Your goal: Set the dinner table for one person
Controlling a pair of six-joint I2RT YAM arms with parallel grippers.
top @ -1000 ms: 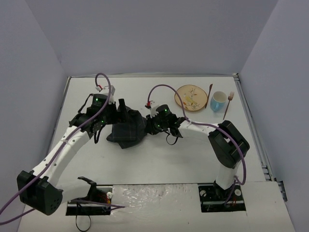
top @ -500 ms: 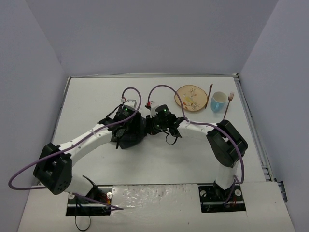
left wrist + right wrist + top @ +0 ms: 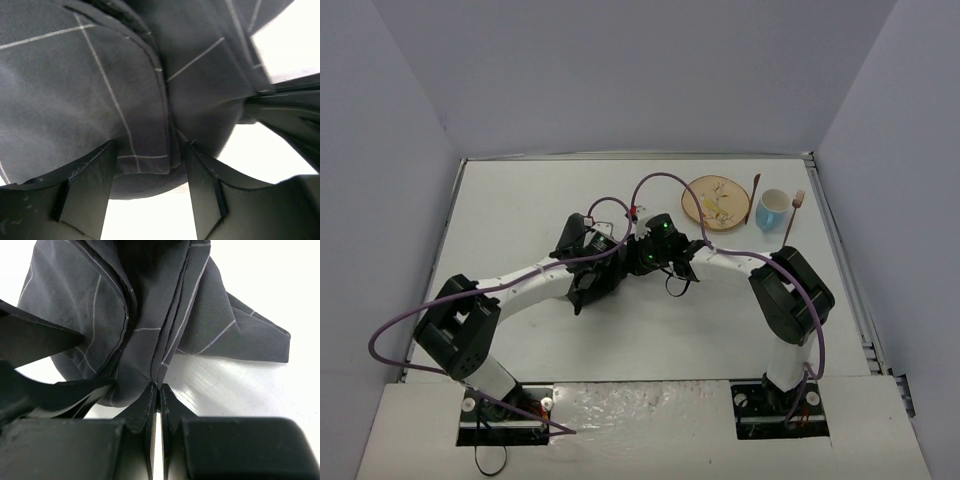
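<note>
- The left pincer (image 3: 150, 150) has swung in from the left side of the placemat (image 3: 90, 75). It now sits beside the right pincer (image 3: 156, 389), jaws wide apart astride a fold.
- The right pincer is closed, seemingly pinching a cloth edge.
- The placemat lies bunched mid-tabletop (image 3: 510, 200), so spreading it looks next.

On dinner table (image 3: 520, 200), placemat (image 3: 65, 315) lies left of plate (image 3: 713, 203).

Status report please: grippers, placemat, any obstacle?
Left gripper open, straddling a placemat fold. Right gripper shut on placemat. Placemat bunched on dinner table. Plate, cup apart, far right.
</note>
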